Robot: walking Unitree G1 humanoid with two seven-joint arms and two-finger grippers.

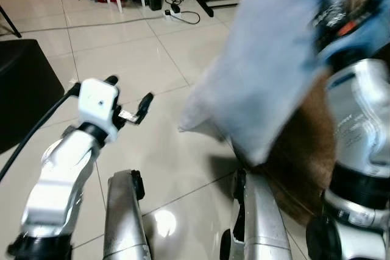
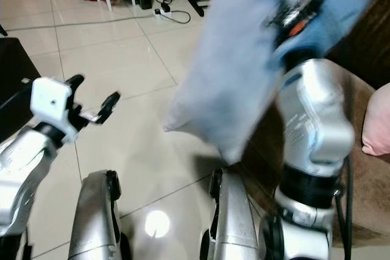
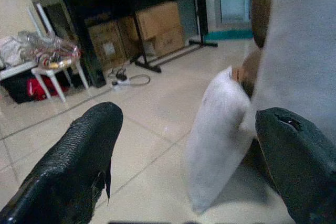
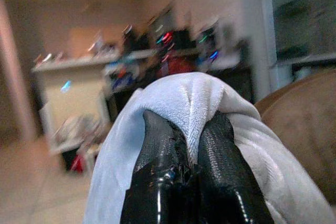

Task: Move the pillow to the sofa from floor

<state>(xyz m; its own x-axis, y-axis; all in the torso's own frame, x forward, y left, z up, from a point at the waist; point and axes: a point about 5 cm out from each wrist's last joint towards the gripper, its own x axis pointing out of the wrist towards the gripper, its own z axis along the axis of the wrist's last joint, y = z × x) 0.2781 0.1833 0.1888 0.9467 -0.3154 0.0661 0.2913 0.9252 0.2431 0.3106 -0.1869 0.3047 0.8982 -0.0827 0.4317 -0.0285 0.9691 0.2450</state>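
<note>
Pinching a fold of pale grey fabric between its two black fingers, the right gripper (image 4: 191,145) is closed tight on the pillow (image 1: 268,65), which hangs lifted off the floor, its lower corner dangling beside the brown sofa (image 1: 311,156) just below and behind it. A pink cushion (image 2: 376,123) lies on the sofa seat further right. Off to the other side, the left gripper (image 1: 129,97) is held out over the tiled floor (image 1: 140,47) with its fingers spread wide and nothing between them.
</note>
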